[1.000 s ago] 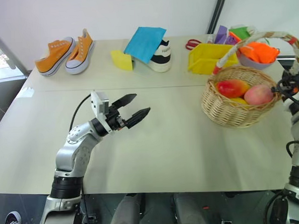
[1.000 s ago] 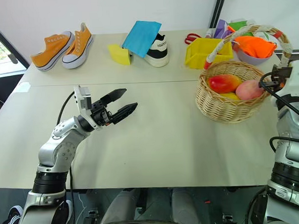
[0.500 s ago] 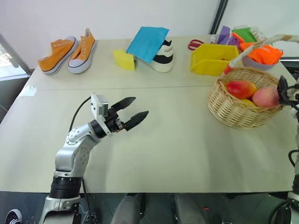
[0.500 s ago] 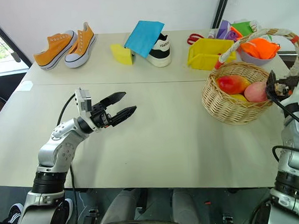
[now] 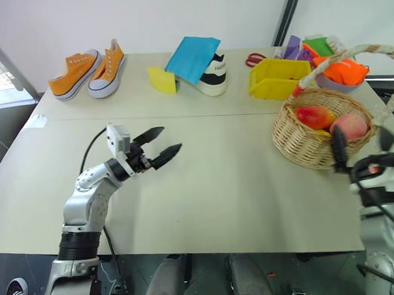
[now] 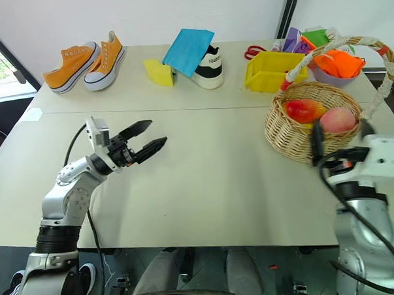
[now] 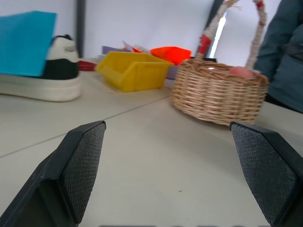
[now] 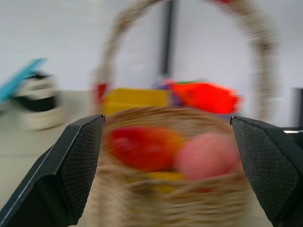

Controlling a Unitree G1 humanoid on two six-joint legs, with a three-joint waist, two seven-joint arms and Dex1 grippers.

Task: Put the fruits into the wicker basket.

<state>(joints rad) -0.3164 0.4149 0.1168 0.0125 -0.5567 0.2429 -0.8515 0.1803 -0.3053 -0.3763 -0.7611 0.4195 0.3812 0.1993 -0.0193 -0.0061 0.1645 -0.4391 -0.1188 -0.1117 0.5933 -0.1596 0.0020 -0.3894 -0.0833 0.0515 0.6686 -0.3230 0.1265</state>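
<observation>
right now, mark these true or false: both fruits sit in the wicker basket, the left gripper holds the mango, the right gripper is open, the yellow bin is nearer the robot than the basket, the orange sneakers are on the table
1. The peach and mango lie in the wicker basket: true.
2. The left gripper holds the mango: false, it is open and empty over the table.
3. The right gripper is open: true.
4. The yellow bin is nearer the robot than the basket: false, it sits behind the basket.
5. The orange sneakers are on the table: true.

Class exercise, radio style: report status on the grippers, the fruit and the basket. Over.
Left gripper open, empty, over bare table. Right gripper open, empty, facing wicker basket. Peach and mango both in basket. Nothing in the way.
</observation>
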